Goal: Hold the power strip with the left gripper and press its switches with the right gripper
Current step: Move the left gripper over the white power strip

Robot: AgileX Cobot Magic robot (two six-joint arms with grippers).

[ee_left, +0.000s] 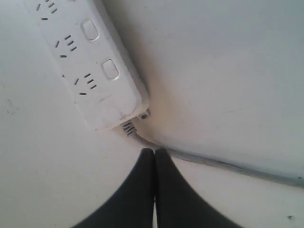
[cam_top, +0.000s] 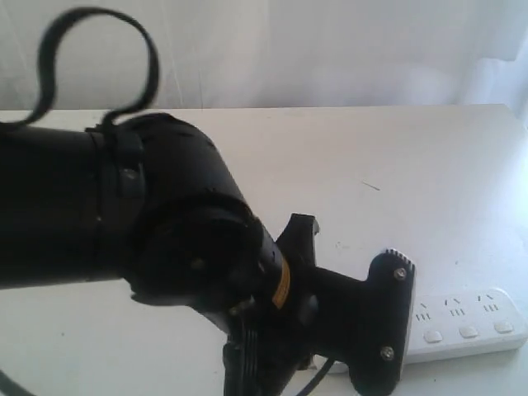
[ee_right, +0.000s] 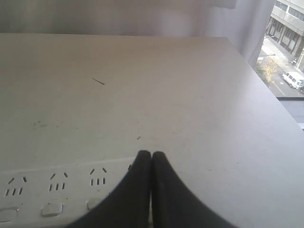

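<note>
The white power strip (cam_top: 474, 318) lies near the table's front right, with its switches (cam_top: 468, 332) in a row along its near side. My left gripper (cam_top: 392, 268) is shut and covers the strip's left end. In the left wrist view the left gripper (ee_left: 154, 151) is shut on nothing. Its tips sit over the grey cord (ee_left: 213, 164), just short of the power strip's (ee_left: 90, 61) end, where two switches (ee_left: 110, 69) show. My right gripper (ee_right: 151, 154) is shut and empty, and is held up in front of the power strip's right end.
The bulky black left arm (cam_top: 124, 214) and its looped cable (cam_top: 99, 49) fill the left of the exterior view. The white table (cam_top: 371, 165) stretches back to a pale curtain. A window (ee_right: 285, 61) lies beyond the table's right edge.
</note>
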